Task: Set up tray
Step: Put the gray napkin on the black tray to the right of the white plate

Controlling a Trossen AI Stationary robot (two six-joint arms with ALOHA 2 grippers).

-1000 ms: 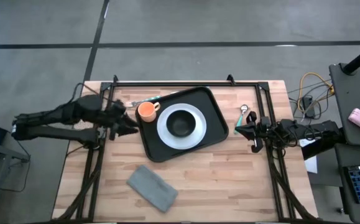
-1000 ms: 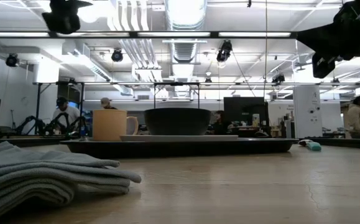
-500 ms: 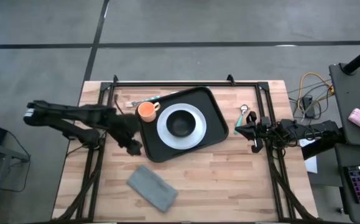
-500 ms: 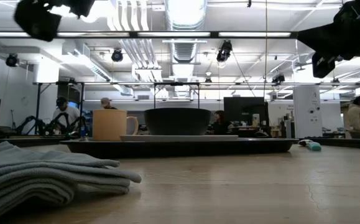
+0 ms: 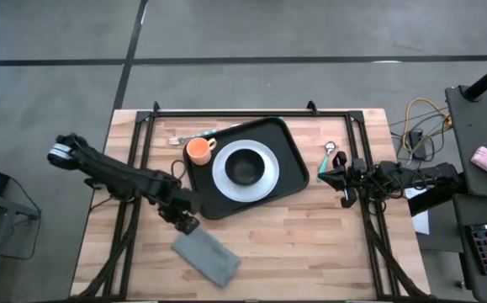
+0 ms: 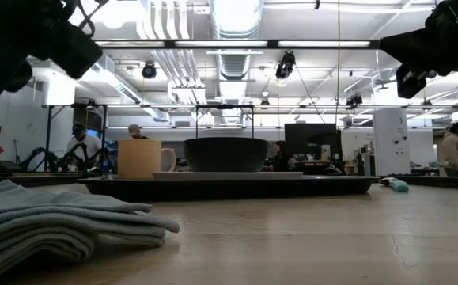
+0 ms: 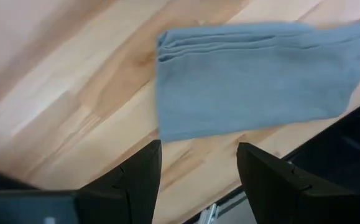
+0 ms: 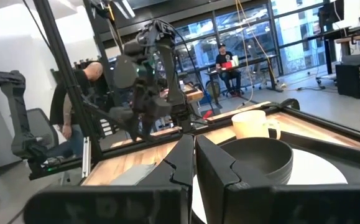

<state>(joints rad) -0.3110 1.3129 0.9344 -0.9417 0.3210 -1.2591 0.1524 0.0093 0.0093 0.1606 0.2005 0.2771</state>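
Observation:
The black tray (image 5: 292, 172) lies mid-table, turned a little askew. It carries a white plate (image 5: 264, 178) with a dark bowl (image 5: 243, 167) and an orange cup (image 5: 198, 151). A grey folded cloth (image 5: 206, 255) lies flat on the wood near the front edge and shows in the left wrist view (image 7: 254, 78). My left gripper (image 5: 185, 221) hangs open, pointing down, just beyond the cloth's far-left end and off the tray's near-left corner. My right gripper (image 5: 330, 177) waits shut at the table's right side, aimed at the tray (image 8: 329, 149).
A spoon with a teal handle (image 5: 328, 152) lies on the wood right of the tray, and a piece of cutlery (image 5: 184, 138) lies beyond the cup. A black frame (image 5: 251, 112) borders the table. Bare wood (image 5: 310, 244) lies right of the cloth. People sit in the room behind.
My left arm has swung from beside the cup toward the table's near edge and a little to the right. It has come down toward the grey cloth with its gripper tipped to point downward. The cloth, the tray and my right arm have not moved.

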